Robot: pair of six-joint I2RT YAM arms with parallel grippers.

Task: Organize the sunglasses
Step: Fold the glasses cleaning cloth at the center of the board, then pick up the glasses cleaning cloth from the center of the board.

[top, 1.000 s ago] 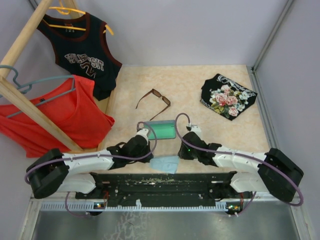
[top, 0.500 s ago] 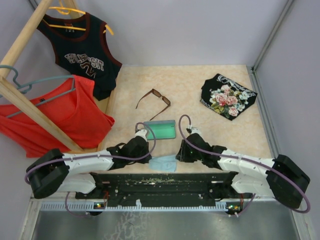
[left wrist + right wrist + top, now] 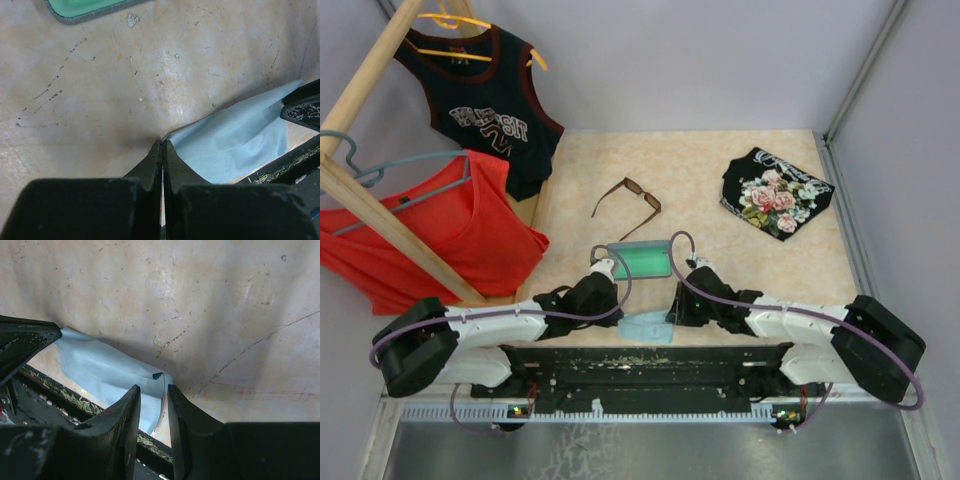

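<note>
Far left: wooden rack with a red top on a hanger. A dark jersey hangs behind it.

Left gripper: clenched, tips pressed together on one corner of the light blue cloth, low over the bench. The cloth runs off to the right from that pinch, at the near edge of the bench.

Centre: the oblong case lies open, green lining up, just beyond both grippers. The sunglasses lie on the bench beyond the case, apart from it. Their temple arms are unfolded, and neither gripper touches them.

Right gripper: released, a narrow gap between its fingers. The cloth's curled far corner sits loose at that gap, not squeezed. The gripper is low over the bench, just right of the cloth.

Far right: a folded black garment with a flower print, well apart from the rest.
</note>
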